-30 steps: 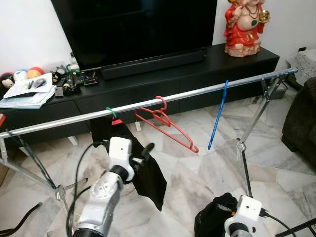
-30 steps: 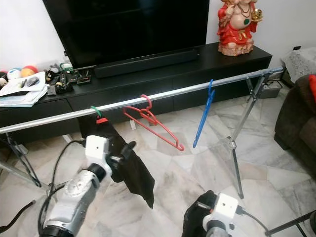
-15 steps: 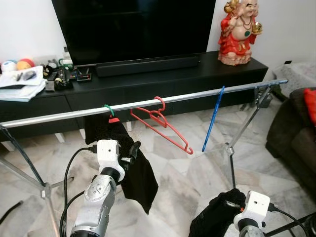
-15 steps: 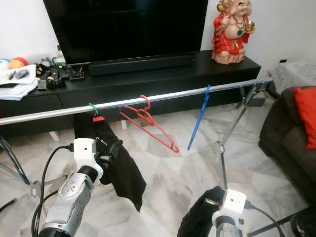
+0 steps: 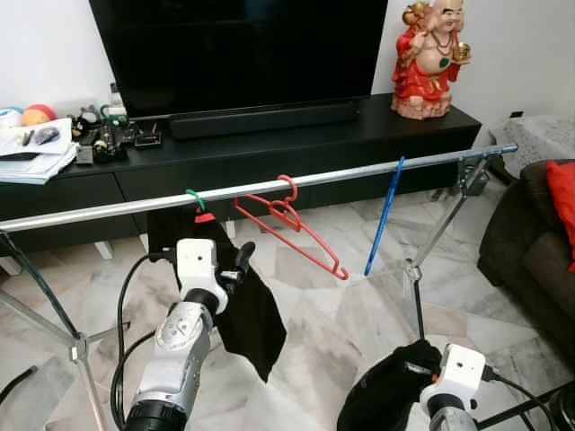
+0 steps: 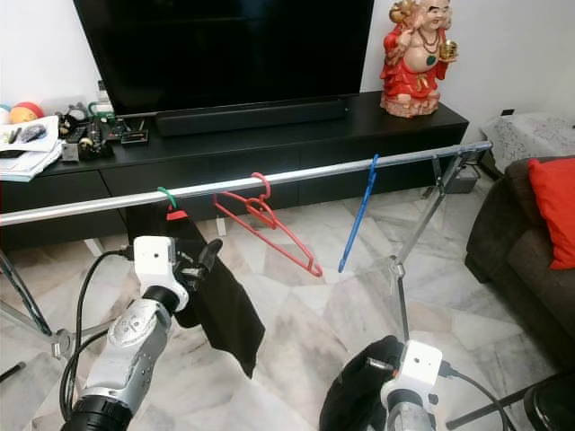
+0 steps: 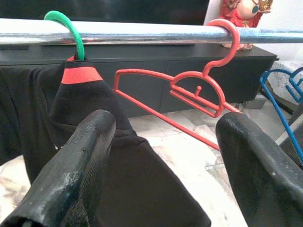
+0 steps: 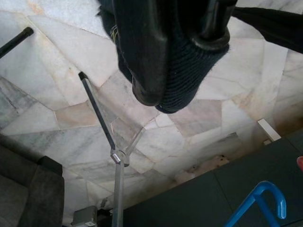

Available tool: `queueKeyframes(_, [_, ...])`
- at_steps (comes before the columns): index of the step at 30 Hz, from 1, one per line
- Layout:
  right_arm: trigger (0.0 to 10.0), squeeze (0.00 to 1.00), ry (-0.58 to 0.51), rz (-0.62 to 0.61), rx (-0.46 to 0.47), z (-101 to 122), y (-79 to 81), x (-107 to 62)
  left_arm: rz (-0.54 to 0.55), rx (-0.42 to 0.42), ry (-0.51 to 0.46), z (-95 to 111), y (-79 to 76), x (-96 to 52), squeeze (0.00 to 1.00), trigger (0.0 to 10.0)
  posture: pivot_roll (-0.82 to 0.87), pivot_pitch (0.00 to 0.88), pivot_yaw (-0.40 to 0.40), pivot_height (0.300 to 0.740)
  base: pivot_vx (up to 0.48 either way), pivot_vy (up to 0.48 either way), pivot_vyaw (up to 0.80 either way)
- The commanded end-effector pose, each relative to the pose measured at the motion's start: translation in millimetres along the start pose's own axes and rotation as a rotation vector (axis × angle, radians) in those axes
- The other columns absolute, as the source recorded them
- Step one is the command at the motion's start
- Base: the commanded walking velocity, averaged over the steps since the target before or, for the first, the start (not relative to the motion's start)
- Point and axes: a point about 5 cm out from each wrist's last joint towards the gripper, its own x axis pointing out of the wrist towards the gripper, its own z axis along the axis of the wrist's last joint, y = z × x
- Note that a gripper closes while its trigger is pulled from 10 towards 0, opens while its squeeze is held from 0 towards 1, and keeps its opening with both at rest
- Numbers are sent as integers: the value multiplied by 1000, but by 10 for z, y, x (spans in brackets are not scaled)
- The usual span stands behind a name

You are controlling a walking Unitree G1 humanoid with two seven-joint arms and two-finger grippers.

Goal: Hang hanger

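Marble floor (image 5: 341, 314) spreads under a long silver clothes rail (image 5: 341, 178); the green-hooked hanger carrying a black garment (image 7: 66, 28) hangs on it just beyond the left gripper (image 7: 161, 156), whose fingers are spread and empty. That hang looks finished, so next the right gripper (image 8: 177, 61), clenched on a dark knitted cloth (image 8: 189, 71), likely lifts toward the bare red plastic hanger (image 5: 296, 229).

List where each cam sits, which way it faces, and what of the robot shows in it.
Left eye view: head, forward and down at the metal rail; both silver arms show, left gripper by the black garment.
Right eye view: same head, same scene; right gripper low, shut on a dark cloth.
Left wrist view: along its open jaws toward the green hanger and red hanger.
Right wrist view: along its fingers, down at the marble floor.
Shared: the blue hanger, also in both eye views.
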Motion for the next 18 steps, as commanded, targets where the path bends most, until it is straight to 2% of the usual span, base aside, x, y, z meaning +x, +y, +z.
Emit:
queueKeyframes(1, [10000, 0, -12, -10, 10, 7, -8, -7, -4, 9, 14, -1, -1, 21, 0, 10000, -43, 65, 38, 740, 0, 0, 0])
queueKeyframes(11, [10000, 0, -12, -4, 22, -11, 44, -14, -18, 25, 21, 13, -17, 31, 0, 10000, -36, 81, 47, 740, 0, 0, 0])
queueKeyframes(18, [10000, 0, -2, -9, 21, -63, 32, -50, -35, 38, 28, -34, -17, -62, 0, 10000, -38, 79, 65, 740, 0, 0, 0])
